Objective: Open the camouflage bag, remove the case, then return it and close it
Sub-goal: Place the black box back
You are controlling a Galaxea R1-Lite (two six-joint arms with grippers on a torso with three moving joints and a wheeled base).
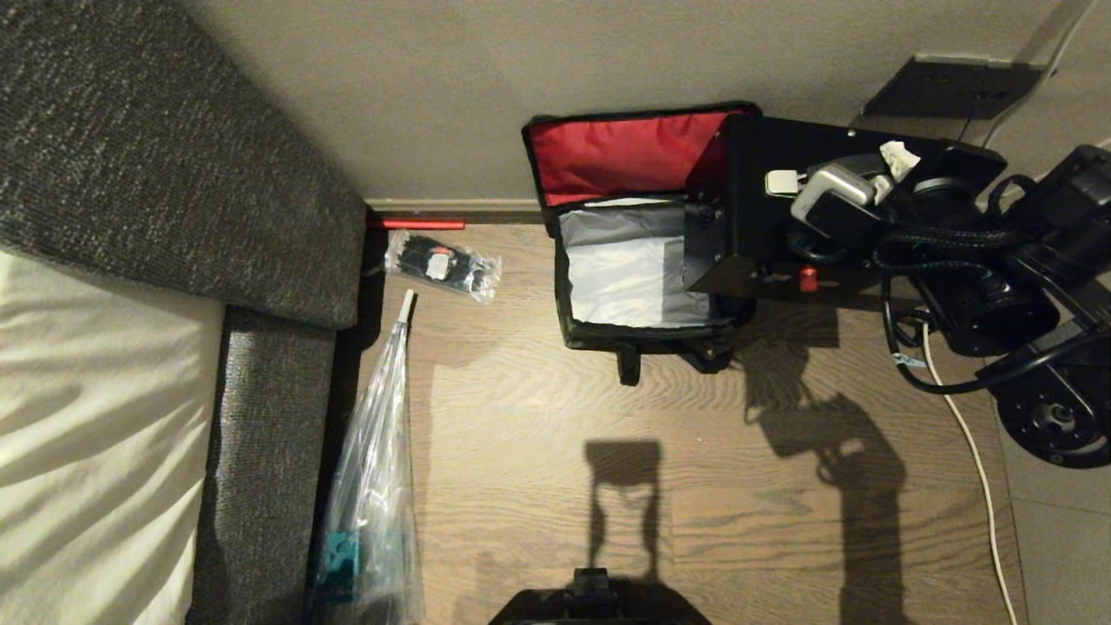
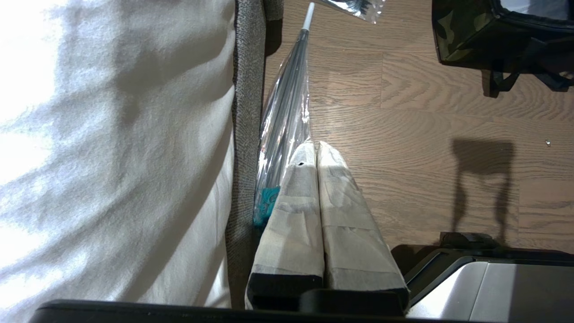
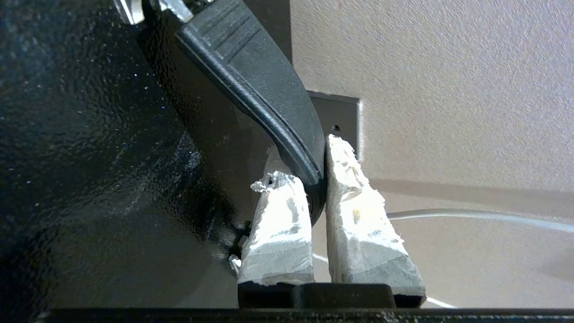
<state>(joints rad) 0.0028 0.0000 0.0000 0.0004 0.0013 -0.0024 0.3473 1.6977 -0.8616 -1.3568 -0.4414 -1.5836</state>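
Note:
The camouflage bag (image 1: 608, 334) stands open on the wood floor against the wall. Its red-lined lid (image 1: 621, 156) leans up on the wall, and its pale grey interior holds nothing. The black case (image 1: 746, 217) hangs in the air over the bag's right edge, reaching out to the right of it. My right gripper (image 1: 885, 178) is shut on the case's bar handle (image 3: 269, 103), with the case's black side (image 3: 89, 157) beside the fingers. My left gripper (image 2: 316, 146) is parked high near the bed edge, shut and empty. The bag's camouflage corner (image 2: 466, 40) shows in the left wrist view.
A grey upholstered bed frame (image 1: 174, 174) with a white sheet (image 1: 87, 417) fills the left. An umbrella in clear plastic (image 1: 373, 469) lies along it, with a small plastic packet (image 1: 443, 265) near the skirting. A white cable (image 1: 972, 443) runs down the floor at right, below a wall socket plate (image 1: 950, 87).

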